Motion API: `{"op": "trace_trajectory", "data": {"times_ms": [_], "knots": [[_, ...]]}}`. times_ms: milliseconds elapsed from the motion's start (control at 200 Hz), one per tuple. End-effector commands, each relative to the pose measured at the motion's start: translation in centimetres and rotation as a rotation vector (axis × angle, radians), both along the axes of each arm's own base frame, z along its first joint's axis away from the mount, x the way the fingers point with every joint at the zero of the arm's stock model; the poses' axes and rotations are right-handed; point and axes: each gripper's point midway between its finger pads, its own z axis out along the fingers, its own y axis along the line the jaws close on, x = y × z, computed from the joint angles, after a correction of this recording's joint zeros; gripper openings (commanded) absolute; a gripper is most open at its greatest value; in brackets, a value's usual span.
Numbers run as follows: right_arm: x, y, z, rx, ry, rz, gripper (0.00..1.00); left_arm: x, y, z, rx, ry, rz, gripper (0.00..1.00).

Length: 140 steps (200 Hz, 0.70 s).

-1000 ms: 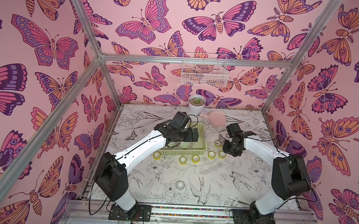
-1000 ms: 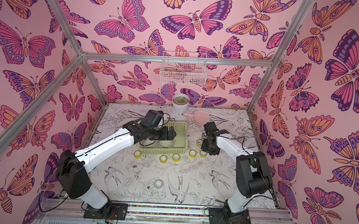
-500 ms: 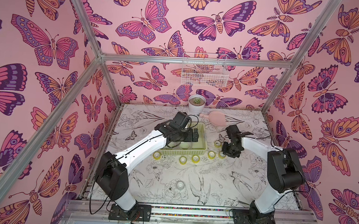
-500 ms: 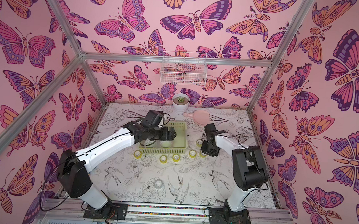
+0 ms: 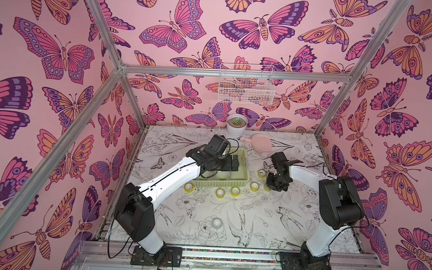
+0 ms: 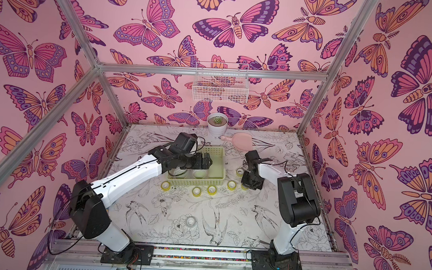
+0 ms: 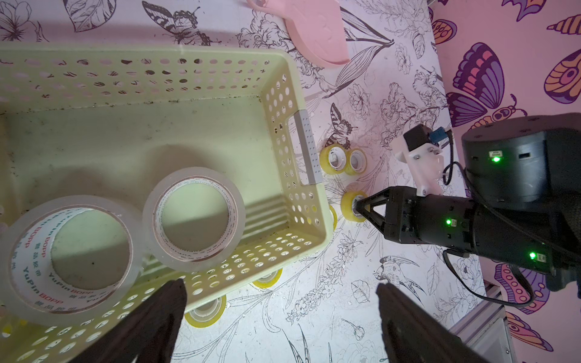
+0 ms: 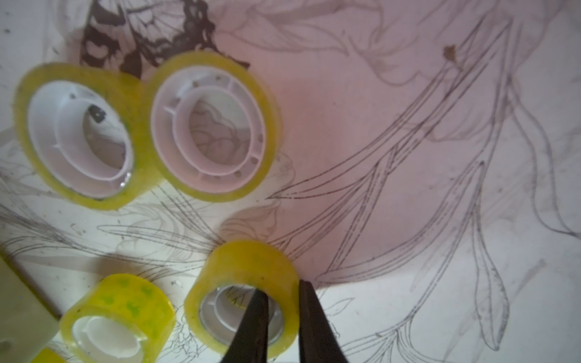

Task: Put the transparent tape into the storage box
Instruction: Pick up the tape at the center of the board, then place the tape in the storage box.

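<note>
Small yellow roll point(image 8: 242, 270) of transparent tape, pinched by the right hand point(image 8: 283, 314) on the table point(image 8: 408, 220) beside the storage box point(image 5: 243, 179).

One finger point(image 8: 254, 323) sits inside the white core and the other outside, closed on the wall. The roll seems to rest on the table, but its underside is hidden. Lift straight up, then clear the box's perforated wall. A neighbour roll point(image 8: 119, 314) lies just beside this hand, boxward, and a touching pair point(image 8: 213, 125) lies beyond its tips. The left hand point(image 7: 276, 314) hangs wide open and empty over the box and its two large clear rolls point(image 7: 193, 220), in the drop path.
</note>
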Motion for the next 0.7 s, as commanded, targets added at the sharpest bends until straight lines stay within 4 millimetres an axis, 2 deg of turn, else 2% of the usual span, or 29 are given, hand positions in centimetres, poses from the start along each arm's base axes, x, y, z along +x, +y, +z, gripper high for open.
{"op": "trace_trajectory", "data": {"times_ms": [0, 205, 320, 506, 626, 696], "knots": [[-0.5, -0.5, 0.5, -0.016, 0.003, 0.006, 0.07, -0.4, 0.4, 0.0, 0.022, 0.000, -0.004, 1.00], [0.3, -0.7, 5.2, -0.035, -0.089, 0.032, 0.07, -0.3, 1.0, 0.2, 0.034, -0.016, 0.019, 1.00], [1.0, 0.2, 8.6, -0.035, -0.150, 0.069, 0.08, -0.3, 1.4, 0.3, 0.044, -0.028, 0.037, 1.00], [2.3, 4.0, 13.4, -0.019, -0.250, 0.169, 0.08, -0.4, 2.9, 0.7, 0.064, -0.054, 0.086, 1.00], [3.0, 7.1, 15.1, -0.009, -0.284, 0.236, 0.08, -0.7, 4.2, 0.9, 0.074, -0.069, 0.122, 1.00], [3.4, 9.1, 15.5, -0.003, -0.289, 0.272, 0.08, -0.9, 5.1, 1.1, 0.073, -0.073, 0.141, 1.00]]}}
